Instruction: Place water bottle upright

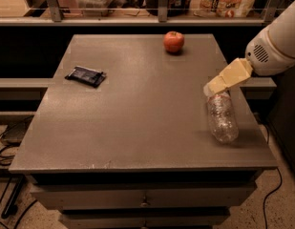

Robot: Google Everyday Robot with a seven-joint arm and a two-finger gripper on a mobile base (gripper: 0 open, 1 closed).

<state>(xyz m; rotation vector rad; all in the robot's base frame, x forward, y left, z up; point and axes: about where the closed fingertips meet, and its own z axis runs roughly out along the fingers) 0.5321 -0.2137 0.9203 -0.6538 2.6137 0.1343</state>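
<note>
The water bottle (222, 119) is clear ribbed plastic and lies on its side near the right edge of the grey table (137, 113), its base pointing toward the front edge. Its neck and cap end points away and is covered by my gripper. My cream-coloured gripper (215, 86) reaches in from the right on the white arm (276, 42) and sits right at the bottle's neck end, just above it.
A red apple (173, 41) stands at the far centre-right of the table. A dark snack packet (85, 75) lies at the far left. A shelf with packages runs behind the table. Drawers sit below the front edge. Cables lie on the floor at left.
</note>
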